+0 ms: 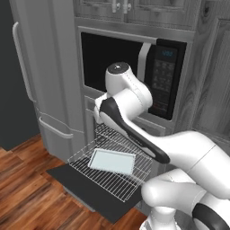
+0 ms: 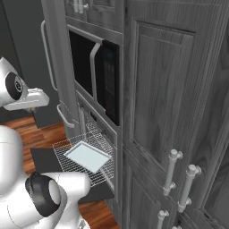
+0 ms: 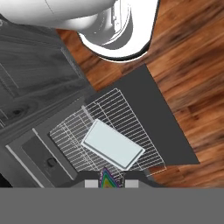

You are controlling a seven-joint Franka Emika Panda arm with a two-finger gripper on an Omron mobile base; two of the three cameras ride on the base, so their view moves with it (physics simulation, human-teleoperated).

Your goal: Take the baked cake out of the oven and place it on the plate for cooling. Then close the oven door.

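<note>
Looking from the left base, the tray (image 1: 112, 161) sits mid-rack (image 1: 85, 167) over the open oven door (image 1: 63, 176). Right base agrees. In hand view my fingers (image 3: 105, 180) grip something colourful, perhaps the cake; a swing could drop it.

Even, flat rendered light, slightly soft

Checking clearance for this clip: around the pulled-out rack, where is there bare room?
Bare wire rack rings the pale tray, widest toward the front edge. The open oven door lies bare beyond the rack's front. It is tight at the rear, by the oven mouth.
</note>
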